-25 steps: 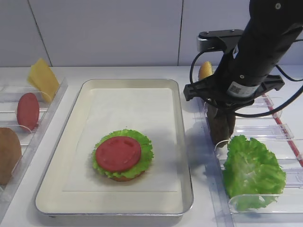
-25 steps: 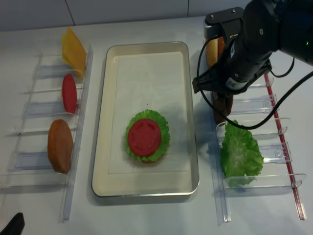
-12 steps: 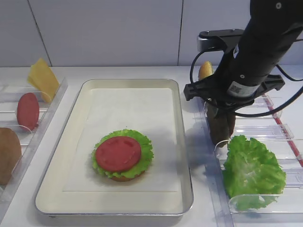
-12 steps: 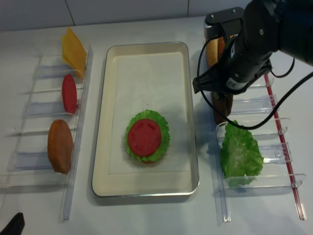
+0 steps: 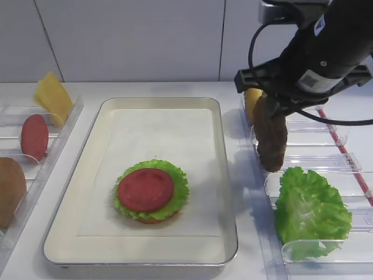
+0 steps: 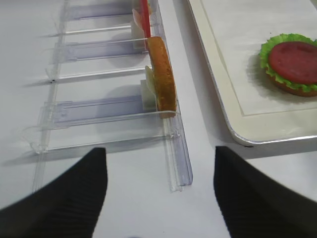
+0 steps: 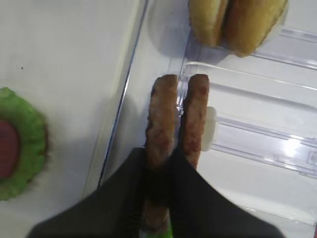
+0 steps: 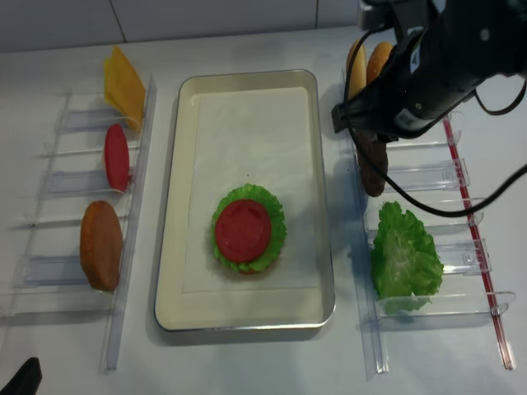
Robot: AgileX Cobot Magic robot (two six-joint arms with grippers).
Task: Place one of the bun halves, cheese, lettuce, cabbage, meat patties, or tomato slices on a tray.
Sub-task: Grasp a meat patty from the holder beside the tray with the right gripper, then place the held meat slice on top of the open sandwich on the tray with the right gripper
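The right pincer has lifted clear of the right rack, clenched on one meat patty; it hangs right of the tray, ready to carry over.

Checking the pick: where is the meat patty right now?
One meat patty hangs on edge, pinched in the right gripper, above the clear rack right of the tray, between the bun halves and the lettuce.
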